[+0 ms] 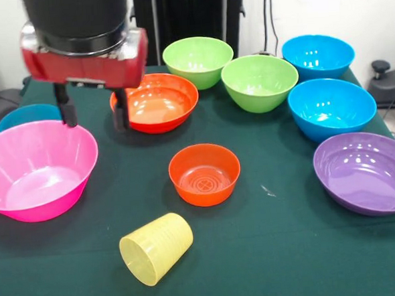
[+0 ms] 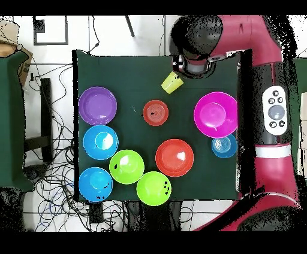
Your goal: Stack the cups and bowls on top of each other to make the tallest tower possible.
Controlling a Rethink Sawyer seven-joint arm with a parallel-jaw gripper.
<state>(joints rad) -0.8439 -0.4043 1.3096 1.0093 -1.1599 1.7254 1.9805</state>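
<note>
My gripper (image 1: 93, 114) hangs open and empty above the table, between the large pink bowl (image 1: 38, 171) and the large orange bowl (image 1: 154, 102). The pale-yellow cup (image 1: 157, 248) lies on its side near the table's front edge, mouth toward the camera; it also shows in the overhead view (image 2: 172, 82). The small orange bowl (image 1: 204, 174) stands mid-table. Two lime green bowls (image 1: 198, 62) (image 1: 259, 82), two blue bowls (image 1: 318, 55) (image 1: 332, 108), a purple bowl (image 1: 367, 172) and a small blue bowl (image 1: 28, 116) behind the pink one all stand apart. Nothing is nested.
The red arm (image 2: 258, 54) reaches over the table's right side in the overhead view and the gripper shows near the cup. Cables lie on the floor left of the table (image 2: 54, 174). Green cloth shows bare around the cup.
</note>
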